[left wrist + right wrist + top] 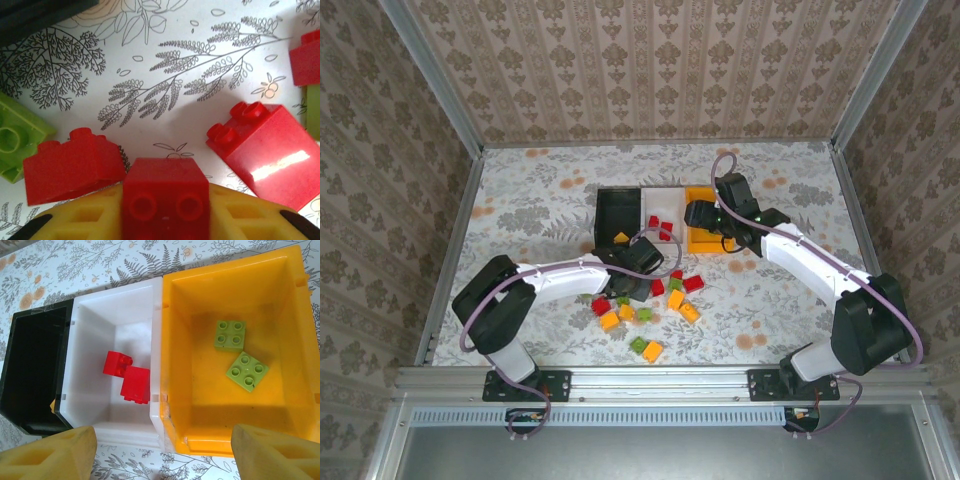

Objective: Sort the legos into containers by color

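Note:
My left gripper [165, 210] is shut on a red lego [165, 192], held between its yellow fingers [80, 220] low over the table. Loose red legos [70, 165] [270, 150] and a green one [15, 135] lie right around it. In the top view the left gripper [636, 272] sits at the back of the scattered pile [655, 305]. My right gripper [165, 455] hangs open above the containers with nothing between its fingers. The white bin [95, 325] holds two red legos [127, 375]. The orange bin [200, 405] holds two green legos [237, 355].
The black bin [35, 365] is leftmost in the row, with an orange brick [621, 237] in it. The three bins [660, 198] stand just behind the pile. Raised walls edge the table [520, 200]. The right arm [800, 255] reaches in from the right.

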